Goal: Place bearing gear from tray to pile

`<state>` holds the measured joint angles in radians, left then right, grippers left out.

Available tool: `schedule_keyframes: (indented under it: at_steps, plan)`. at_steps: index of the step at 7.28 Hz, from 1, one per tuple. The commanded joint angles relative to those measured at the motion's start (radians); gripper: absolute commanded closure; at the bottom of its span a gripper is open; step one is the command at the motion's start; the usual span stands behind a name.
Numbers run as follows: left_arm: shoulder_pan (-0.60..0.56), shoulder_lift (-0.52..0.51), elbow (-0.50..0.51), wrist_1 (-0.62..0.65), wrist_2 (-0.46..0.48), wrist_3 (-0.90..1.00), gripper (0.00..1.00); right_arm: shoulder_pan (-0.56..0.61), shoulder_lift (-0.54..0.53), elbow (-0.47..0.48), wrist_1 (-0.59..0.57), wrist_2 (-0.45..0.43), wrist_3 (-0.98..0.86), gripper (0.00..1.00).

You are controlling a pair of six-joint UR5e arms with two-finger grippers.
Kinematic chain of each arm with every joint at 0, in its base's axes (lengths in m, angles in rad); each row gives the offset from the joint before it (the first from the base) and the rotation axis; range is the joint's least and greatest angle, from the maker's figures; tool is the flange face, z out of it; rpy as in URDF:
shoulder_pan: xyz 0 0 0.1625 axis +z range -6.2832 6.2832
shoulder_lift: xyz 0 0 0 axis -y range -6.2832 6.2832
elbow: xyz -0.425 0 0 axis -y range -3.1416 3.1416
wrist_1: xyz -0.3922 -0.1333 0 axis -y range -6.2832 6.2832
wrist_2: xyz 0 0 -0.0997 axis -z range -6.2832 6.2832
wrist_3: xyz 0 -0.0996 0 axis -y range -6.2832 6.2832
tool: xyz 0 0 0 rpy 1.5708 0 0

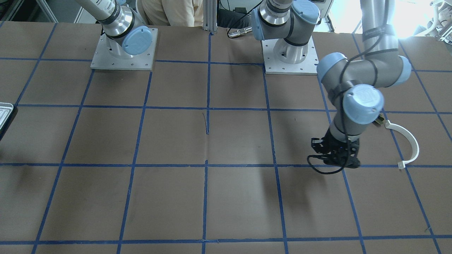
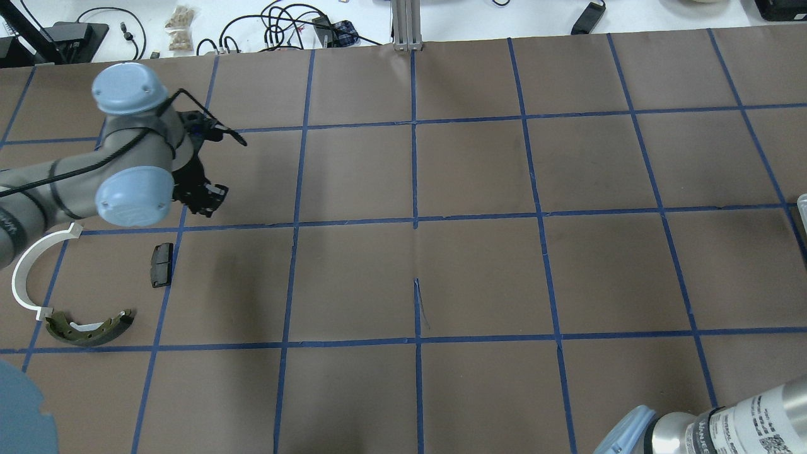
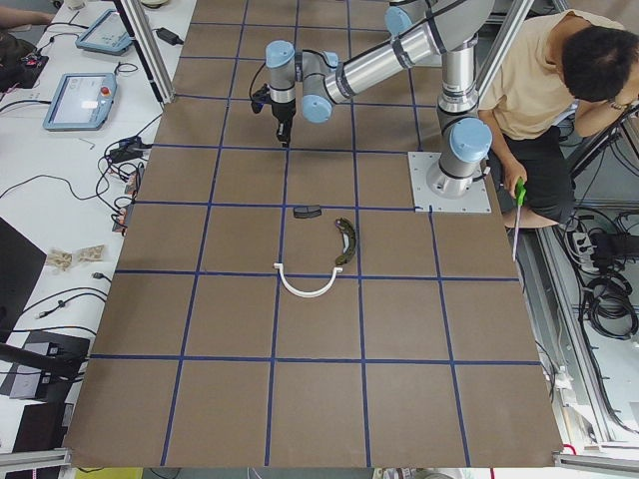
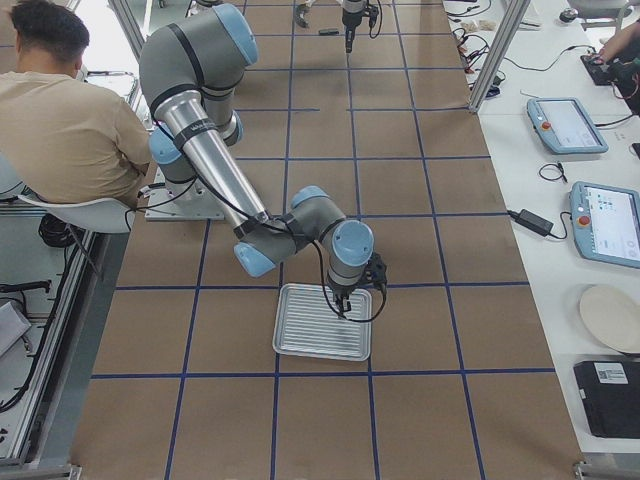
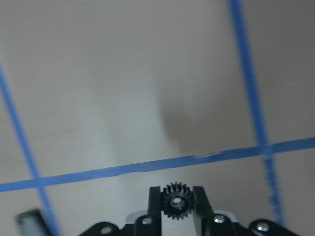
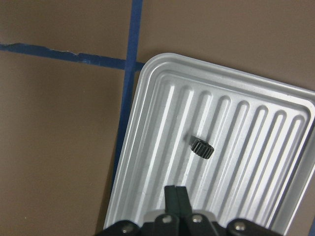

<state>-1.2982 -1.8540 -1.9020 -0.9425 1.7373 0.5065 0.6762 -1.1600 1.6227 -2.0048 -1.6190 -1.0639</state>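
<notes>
My left gripper [image 5: 177,191] is shut on a small black toothed bearing gear [image 5: 177,202] and holds it above the brown table. In the overhead view this gripper [image 2: 205,200] is just beyond the pile: a black pad [image 2: 161,265], a white plastic arc [image 2: 28,265] and an olive brake shoe [image 2: 88,328]. My right gripper [image 6: 175,192] is shut and empty over the ribbed silvery tray [image 6: 129,162]. A second black gear [image 6: 201,148] lies on the tray, just ahead of the fingertips.
Blue tape lines [image 2: 415,221] divide the brown table into squares. Both arm bases [image 1: 123,49] stand at the robot side. A seated person [image 4: 70,110] is beside the table. The tray's edge shows at the overhead view's right side [image 2: 802,205].
</notes>
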Motion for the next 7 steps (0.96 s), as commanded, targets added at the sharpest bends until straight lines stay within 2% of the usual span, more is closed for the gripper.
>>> schedule_keyframes:
  at_steps: [1, 2, 3, 4, 5, 6, 7]
  plan:
    - [0.242, -0.013, -0.002, 0.002, -0.062, 0.295, 1.00, 0.005, 0.006, -0.003, -0.011, -0.002, -0.008, 1.00]
    - [0.307, -0.030, -0.006, 0.002, -0.094, 0.364, 1.00, 0.005, 0.010, -0.003, -0.015, -0.001, -0.011, 1.00]
    - [0.350, -0.043, -0.005, 0.002, -0.114, 0.395, 1.00, 0.005, 0.017, -0.001, -0.017, 0.001, -0.017, 0.84]
    - [0.376, -0.054, -0.012, -0.002, -0.169, 0.409, 1.00, 0.005, 0.043, -0.007, -0.023, 0.001, -0.030, 0.57]
    - [0.379, -0.066, -0.028, 0.002, -0.168, 0.409, 1.00, 0.003, 0.093, -0.009, -0.101, 0.001, -0.089, 0.39]
    - [0.379, -0.070, -0.031, 0.002, -0.168, 0.406, 0.59, -0.003, 0.144, -0.012, -0.168, 0.004, -0.126, 0.37]
    - [0.379, -0.071, -0.031, 0.001, -0.170, 0.403, 0.45, -0.003, 0.154, -0.012, -0.182, 0.002, -0.134, 0.37]
